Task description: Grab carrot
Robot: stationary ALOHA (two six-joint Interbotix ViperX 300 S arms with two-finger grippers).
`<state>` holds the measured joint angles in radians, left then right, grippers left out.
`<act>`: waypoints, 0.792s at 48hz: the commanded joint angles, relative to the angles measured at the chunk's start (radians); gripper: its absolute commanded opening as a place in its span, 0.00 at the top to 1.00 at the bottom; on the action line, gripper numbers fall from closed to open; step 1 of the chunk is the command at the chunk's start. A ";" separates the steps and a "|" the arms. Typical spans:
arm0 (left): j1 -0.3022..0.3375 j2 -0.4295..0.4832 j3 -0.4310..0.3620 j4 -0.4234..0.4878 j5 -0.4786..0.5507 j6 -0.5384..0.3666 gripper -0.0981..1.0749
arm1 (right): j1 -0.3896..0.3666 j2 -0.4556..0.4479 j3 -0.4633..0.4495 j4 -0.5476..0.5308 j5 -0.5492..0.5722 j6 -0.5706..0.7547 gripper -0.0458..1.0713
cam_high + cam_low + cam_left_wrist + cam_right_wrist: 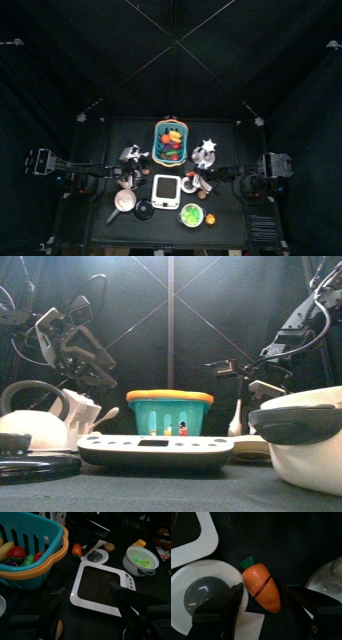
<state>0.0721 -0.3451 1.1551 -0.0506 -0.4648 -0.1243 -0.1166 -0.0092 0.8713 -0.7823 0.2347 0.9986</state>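
Observation:
The orange carrot (261,588) with a green top lies on the black table beside a round white lid (201,592). My right gripper (264,607) is open, one jaw on each side of the carrot, close above it. In the top view the carrot (189,184) is just right of the white toy cooktop, with the right gripper (198,182) over it. The left wrist view shows the carrot (77,549) small and far off. My left gripper (90,619) is open and empty, hovering near the cooktop (100,584). The front view hides the carrot.
A teal basket with an orange rim (171,142) holds toy food at the back. The white toy cooktop sits mid-table. A white pot with green contents (141,559) stands at the front right, a kettle (34,421) at the left.

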 commanded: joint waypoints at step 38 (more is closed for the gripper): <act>0.026 -0.018 -0.018 0.002 -0.003 0.000 0.06 | 0.040 -0.147 -0.074 0.215 0.057 0.011 0.47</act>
